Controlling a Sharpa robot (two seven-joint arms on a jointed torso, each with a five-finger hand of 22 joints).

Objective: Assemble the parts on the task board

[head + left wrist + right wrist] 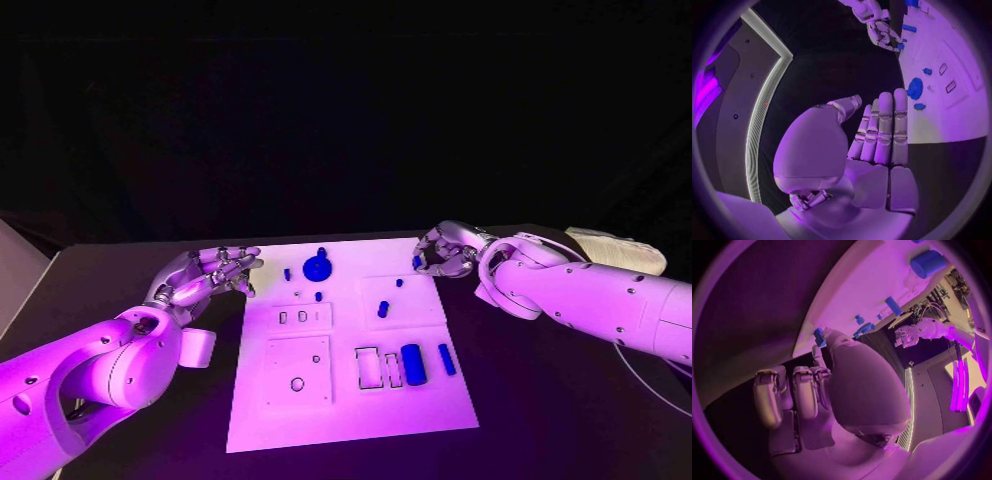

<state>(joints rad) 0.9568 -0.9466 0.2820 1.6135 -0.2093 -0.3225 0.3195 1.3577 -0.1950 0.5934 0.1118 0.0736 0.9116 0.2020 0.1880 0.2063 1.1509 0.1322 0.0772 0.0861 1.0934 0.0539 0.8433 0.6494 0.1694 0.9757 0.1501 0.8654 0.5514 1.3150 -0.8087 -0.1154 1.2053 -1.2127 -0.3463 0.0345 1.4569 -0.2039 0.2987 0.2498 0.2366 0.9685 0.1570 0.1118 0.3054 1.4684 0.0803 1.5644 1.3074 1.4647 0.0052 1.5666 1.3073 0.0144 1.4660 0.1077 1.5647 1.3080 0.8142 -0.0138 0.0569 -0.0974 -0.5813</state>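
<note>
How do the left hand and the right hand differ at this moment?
The left hand is beside the task board's left edge with straight fingers, holding nothing. The right hand is at the board's far right edge with curled fingers, pinching a small blue part. Both are silver hands on white arms.

- The task board [353,395] lies mid-table.
- The left hand [216,272] hovers beside its far left corner.
- The right hand [444,252] holds a small blue part [418,262] at its far right corner.
</note>
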